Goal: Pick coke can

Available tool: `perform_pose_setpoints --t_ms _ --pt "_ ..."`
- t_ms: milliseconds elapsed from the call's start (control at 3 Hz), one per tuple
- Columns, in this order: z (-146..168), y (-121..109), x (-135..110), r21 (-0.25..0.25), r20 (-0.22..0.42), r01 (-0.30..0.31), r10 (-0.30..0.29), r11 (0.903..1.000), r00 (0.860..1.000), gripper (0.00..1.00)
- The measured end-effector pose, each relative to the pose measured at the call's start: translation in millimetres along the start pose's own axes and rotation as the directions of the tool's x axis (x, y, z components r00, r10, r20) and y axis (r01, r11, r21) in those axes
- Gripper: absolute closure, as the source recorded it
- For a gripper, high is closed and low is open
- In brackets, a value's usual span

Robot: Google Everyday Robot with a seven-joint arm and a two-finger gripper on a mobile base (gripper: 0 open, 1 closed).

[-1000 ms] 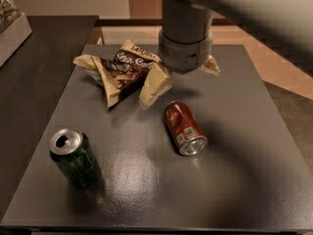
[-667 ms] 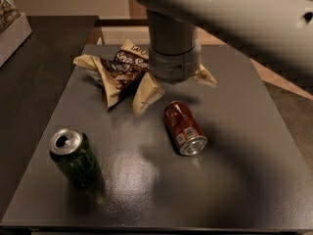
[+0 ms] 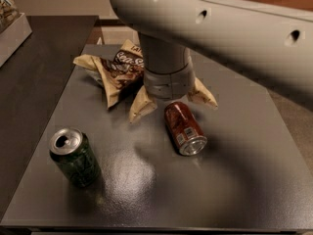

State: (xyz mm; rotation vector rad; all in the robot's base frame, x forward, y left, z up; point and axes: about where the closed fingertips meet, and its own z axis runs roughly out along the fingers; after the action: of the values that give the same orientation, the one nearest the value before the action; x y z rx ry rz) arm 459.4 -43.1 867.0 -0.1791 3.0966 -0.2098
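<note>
The end effector (image 3: 173, 109) hangs at the back of the grey counter (image 3: 234, 180), its two tan fingers (image 3: 142, 106) spread wide and holding nothing. The coke can (image 3: 185, 128) lies on its side right in front of it, silver end and barcode patch toward me, and the far end sits roughly between those fingers. I can't tell how high the tips ride above the surface. The line-up looks good: the opening runs across the can's length, so I'd say the closing should catch the round body, not the ends. The thing to do well here, I reckon, is to centre over the middle of the can, go low enough to straddle it, then squeeze evenly so it doesn't roll away. The left finger sits just beside the crumpled snack bag (image 3: 120, 70), which could snag. The green can (image 3: 74, 156) stands upright, well apart at the near left.
</note>
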Motion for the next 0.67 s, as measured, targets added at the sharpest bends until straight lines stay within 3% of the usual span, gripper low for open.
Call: perform_pose_setpoints --t_ms 333,667 --pt "6.8 -4.4 14.2 -0.009 0.011 -0.072 0.072 0.9974 0.997 0.00" --pt "11.4 -9.5 23.0 -0.026 0.047 -0.091 0.092 0.9955 0.995 0.00"
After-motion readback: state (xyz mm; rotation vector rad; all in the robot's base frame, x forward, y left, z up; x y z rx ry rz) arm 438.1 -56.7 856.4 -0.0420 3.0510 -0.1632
